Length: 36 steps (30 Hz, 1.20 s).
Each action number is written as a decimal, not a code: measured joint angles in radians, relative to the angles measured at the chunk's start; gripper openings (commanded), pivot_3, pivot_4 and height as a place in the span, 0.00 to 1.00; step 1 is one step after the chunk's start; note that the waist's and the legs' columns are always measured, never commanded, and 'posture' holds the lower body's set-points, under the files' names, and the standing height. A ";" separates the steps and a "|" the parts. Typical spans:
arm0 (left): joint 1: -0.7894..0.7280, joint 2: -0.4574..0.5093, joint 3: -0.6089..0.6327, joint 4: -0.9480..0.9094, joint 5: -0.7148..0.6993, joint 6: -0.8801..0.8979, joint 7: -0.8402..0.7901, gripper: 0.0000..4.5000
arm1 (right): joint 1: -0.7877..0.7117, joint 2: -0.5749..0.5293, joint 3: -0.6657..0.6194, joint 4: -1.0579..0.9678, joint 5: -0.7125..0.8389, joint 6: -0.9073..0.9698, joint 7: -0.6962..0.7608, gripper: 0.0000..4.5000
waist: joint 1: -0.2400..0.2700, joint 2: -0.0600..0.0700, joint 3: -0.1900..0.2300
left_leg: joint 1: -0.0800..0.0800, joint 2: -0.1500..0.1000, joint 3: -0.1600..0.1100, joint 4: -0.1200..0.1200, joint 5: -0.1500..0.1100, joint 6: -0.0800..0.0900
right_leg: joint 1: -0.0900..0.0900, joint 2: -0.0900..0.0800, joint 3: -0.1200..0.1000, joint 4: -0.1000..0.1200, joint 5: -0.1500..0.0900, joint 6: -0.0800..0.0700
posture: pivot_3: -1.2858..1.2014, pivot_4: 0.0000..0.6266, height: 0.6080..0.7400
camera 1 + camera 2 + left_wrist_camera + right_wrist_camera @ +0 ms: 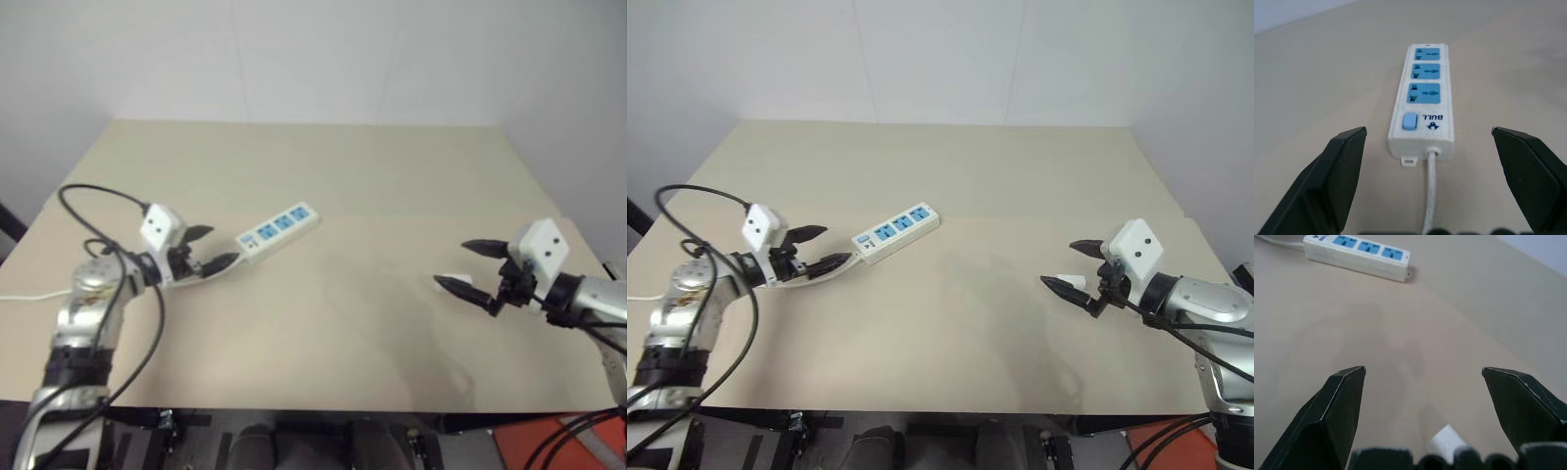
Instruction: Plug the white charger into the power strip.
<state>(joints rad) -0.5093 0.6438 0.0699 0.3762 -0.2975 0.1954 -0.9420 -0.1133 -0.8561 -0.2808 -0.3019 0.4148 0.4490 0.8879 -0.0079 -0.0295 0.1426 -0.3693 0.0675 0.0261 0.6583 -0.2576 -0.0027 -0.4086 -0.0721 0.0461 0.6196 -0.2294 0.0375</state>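
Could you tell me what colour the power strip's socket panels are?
Blue, clearest in the left wrist view on the power strip.

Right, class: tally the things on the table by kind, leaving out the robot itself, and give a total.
Power strip: 1
White charger: 1
Cord from the strip: 1
Total: 3
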 measured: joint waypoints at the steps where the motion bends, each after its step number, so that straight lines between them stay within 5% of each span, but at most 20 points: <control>1: -0.037 -0.018 -0.010 0.067 0.019 -0.031 0.000 1.00 | 0.000 0.000 0.000 -0.001 0.000 0.000 -0.003 1.00 | 0.001 0.000 0.000 | 0.000 0.000 0.000 0.000 0.000 0.000 | 0.000 0.000 0.000 -0.001 0.000 0.000 | 0.52 0.24 1.00; 12: -0.325 -0.111 -0.073 0.598 0.176 -0.336 -0.044 1.00 | 0.035 0.002 -0.023 -0.083 0.040 0.044 -0.034 1.00 | 0.004 0.000 0.000 | -0.004 0.000 0.000 0.000 -0.002 0.004 | 0.001 0.000 -0.001 -0.009 0.002 0.003 | 0.52 0.24 1.00; 36: -0.345 -0.171 -0.049 0.756 0.219 -0.410 -0.094 1.00 | 0.094 0.005 -0.091 -0.188 0.116 0.105 -0.101 1.00 | 0.011 0.000 0.000 | -0.004 0.000 0.000 0.001 -0.002 0.004 | 0.002 0.000 -0.001 -0.008 0.003 0.004 | 0.52 0.24 1.00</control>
<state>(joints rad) -0.8548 0.4729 0.0205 1.1317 -0.0786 -0.2145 -1.0356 -0.0196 -0.8511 -0.3721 -0.4898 0.5305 0.5544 0.7869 0.0035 -0.0296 0.1427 -0.3730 0.0670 0.0259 0.6592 -0.2597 0.0009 -0.4069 -0.0726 0.0449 0.6119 -0.2263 0.0419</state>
